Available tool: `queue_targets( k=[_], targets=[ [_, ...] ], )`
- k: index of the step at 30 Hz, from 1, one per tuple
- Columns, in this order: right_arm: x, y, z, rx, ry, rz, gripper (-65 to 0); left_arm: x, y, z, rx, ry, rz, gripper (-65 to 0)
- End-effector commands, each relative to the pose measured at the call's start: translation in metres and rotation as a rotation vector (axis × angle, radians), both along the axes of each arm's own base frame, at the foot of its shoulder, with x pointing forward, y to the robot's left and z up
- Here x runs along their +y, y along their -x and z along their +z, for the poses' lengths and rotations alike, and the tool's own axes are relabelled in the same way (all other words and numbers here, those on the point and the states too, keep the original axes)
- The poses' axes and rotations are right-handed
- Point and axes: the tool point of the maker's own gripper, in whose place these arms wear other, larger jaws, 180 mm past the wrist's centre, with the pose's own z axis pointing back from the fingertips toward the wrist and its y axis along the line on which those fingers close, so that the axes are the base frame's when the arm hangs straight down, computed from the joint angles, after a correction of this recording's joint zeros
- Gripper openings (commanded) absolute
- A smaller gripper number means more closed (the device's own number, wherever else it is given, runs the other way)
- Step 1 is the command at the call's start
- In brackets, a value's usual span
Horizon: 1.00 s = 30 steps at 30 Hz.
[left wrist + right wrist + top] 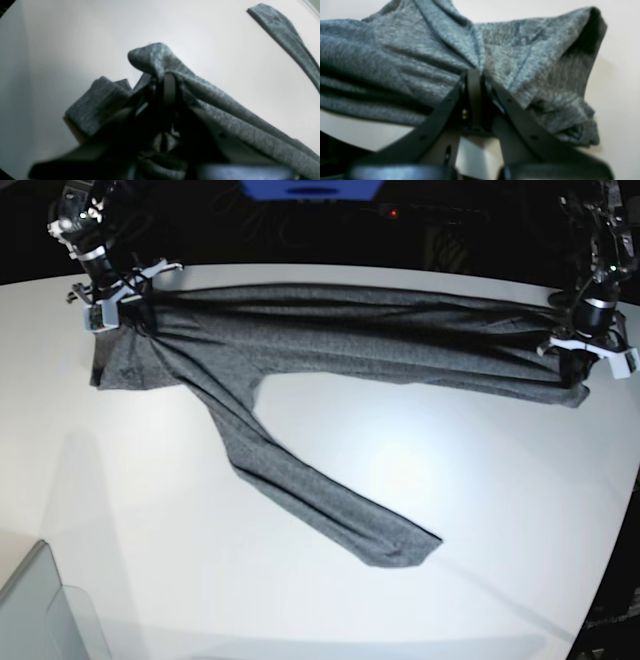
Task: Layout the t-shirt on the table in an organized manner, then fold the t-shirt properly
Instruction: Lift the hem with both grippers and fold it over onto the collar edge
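Observation:
The dark heather-grey t-shirt (350, 335) is stretched in a long band across the far side of the white table (300, 580), and one part of it (330, 510) trails toward the front centre. At the far right in the base view, my left gripper (583, 365) is shut on one end of the cloth. In the left wrist view fabric bunches around the closed fingers of the left gripper (170, 77). At the far left, my right gripper (130, 315) is shut on the other end. The right wrist view shows the shirt (395, 62) pinched between the closed fingertips of the right gripper (474, 72).
A pale translucent box (40, 610) sits at the table's front left corner. The table's curved edge (610, 580) runs down the right side. Dark surroundings and a blue object (310, 188) lie beyond the far edge.

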Motion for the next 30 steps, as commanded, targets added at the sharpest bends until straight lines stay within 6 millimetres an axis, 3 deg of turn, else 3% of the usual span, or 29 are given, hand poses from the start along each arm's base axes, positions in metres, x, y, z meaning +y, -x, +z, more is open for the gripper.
queue_targets(
  k=[1,5,11,15,19,24,27,30],
  targets=[
    [-0.004,-0.004,0.009,-0.041,0.001,-0.003,-65.0,0.012,-0.001,0.005,-0.015,-0.025,0.019,-65.0],
    [-0.003,-0.004,0.008,-0.037,-0.002,-0.005,-65.0,0.017,0.007,-0.015,0.034,-0.008,0.044,-65.0],
    [-0.003,-0.003,0.007,-0.032,-0.001,-0.003,-65.0,0.016,0.01,-0.02,0.06,0.0,0.037,-64.2],
    [-0.004,-0.004,0.007,-0.032,0.004,0.0,-65.0,0.01,0.007,-0.028,0.131,0.034,0.012,-53.1],
    [-0.005,-0.002,0.006,-0.016,0.058,0.022,-53.3,0.003,0.009,-0.032,0.174,0.055,-0.007,-42.1],
    [-0.007,-0.009,0.023,-0.053,0.106,0.032,-36.5,0.002,0.009,-0.032,0.174,0.061,-0.008,-39.9],
    [-0.006,-0.006,0.034,-0.073,0.125,0.044,-32.1,0.002,0.009,-0.032,0.174,0.061,-0.008,-39.9],
    [-0.004,-0.01,0.047,-0.104,0.143,0.054,-31.9,0.002,0.01,-0.033,0.175,0.065,-0.006,-39.8]
  ],
)
